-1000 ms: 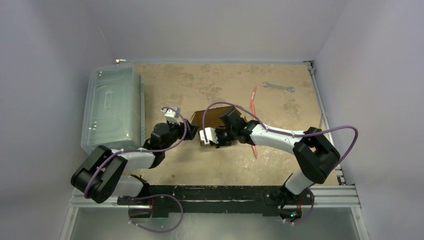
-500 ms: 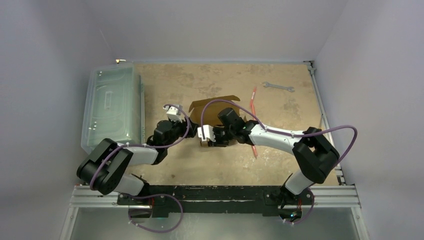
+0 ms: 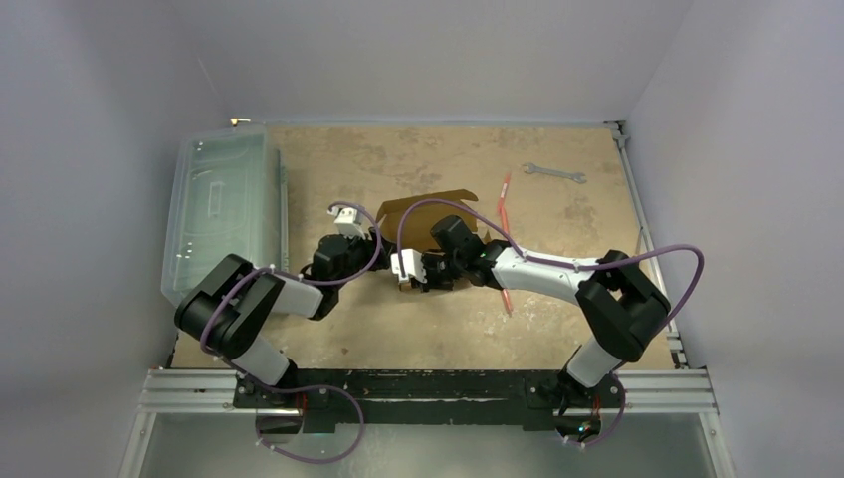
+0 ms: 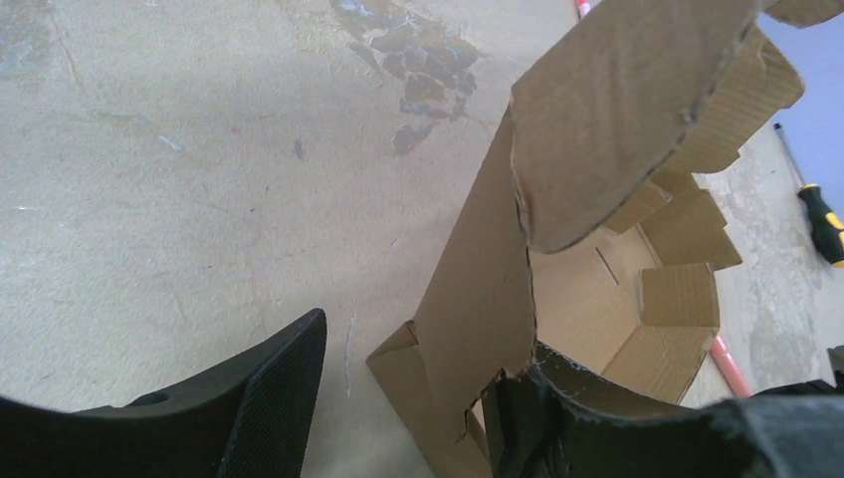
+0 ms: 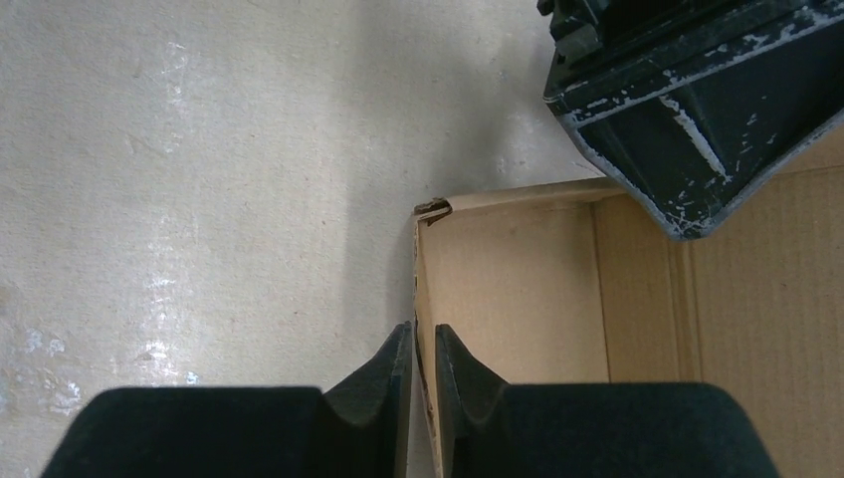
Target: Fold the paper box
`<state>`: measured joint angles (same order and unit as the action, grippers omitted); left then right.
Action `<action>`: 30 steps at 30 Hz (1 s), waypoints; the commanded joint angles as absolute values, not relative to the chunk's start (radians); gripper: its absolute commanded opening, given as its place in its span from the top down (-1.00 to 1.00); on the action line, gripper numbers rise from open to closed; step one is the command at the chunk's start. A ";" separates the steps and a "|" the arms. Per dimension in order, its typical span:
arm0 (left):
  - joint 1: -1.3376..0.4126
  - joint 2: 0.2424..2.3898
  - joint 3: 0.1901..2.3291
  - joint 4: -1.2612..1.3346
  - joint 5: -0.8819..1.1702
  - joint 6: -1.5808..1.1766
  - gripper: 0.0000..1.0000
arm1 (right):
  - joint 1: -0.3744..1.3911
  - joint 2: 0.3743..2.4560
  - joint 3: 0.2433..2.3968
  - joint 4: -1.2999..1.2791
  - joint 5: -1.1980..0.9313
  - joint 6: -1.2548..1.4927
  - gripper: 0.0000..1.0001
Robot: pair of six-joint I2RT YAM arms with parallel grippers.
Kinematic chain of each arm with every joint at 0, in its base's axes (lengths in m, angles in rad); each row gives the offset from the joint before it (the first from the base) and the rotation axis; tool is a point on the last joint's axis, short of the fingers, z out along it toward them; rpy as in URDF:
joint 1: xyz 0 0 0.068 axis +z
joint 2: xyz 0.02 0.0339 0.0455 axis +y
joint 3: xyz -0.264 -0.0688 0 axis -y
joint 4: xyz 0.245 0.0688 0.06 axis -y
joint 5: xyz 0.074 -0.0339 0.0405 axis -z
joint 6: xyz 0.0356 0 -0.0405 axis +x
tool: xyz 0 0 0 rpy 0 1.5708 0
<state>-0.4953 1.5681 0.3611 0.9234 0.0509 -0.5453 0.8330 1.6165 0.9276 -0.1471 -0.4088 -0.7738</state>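
**Clerk:** Entry one, right hand (image 5: 418, 334)?

**Keeper:** Fingers pressed nearly together. They pinch the top edge of one low side wall of the paper box (image 5: 518, 289), just short of that wall's corner.

**Clerk:** Entry two, left hand (image 4: 406, 354)?

**Keeper:** Fingers spread, gripping nothing. A tall upright panel of the box stands between them. It is close against the finger on the box's inner side, though contact cannot be told. The other finger hangs apart from it, over bare worktop (image 3: 418, 159).

**Clerk:** Location of the box?

**Keeper:** Middle of the worktop, between the two hands, with its floor panel lying flat.

**Clerk:** Done, by your reckoning?

**Keeper:**
- Floor panel down.
- Pinched side wall raised.
- One corner formed beside the right hand.
- Tall panel lifted upright, with a rounded flap at its top.
- Several short tabs showing along the inside beyond it.

**Clerk:** Left to do?

**Keeper:** The top is open, the lid is not yet brought over, and the tall panel's flaps are not yet tucked. I put it about midway. The arms hide part of the box from above, so the right-side wall goes unlisted.

**Clerk:** Surroundings?

**Keeper:**
- Clear plastic bin (image 3: 224, 214), left edge, well apart.
- Red stick (image 3: 503, 199), just right of the box.
- Wrench (image 3: 553, 173), far right.
- Screwdriver (image 4: 821, 214), beyond the box.
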 commanded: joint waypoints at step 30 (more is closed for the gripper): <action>-0.484 1.670 0.433 1.019 0.157 -0.576 0.91 | 0.847 1.637 0.972 -0.078 -0.339 -0.705 0.53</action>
<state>-0.4908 1.6848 0.4370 0.9871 0.1429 -0.5911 0.8410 1.6451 0.9295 -0.1043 -0.3477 -0.7292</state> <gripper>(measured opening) 0.103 0.233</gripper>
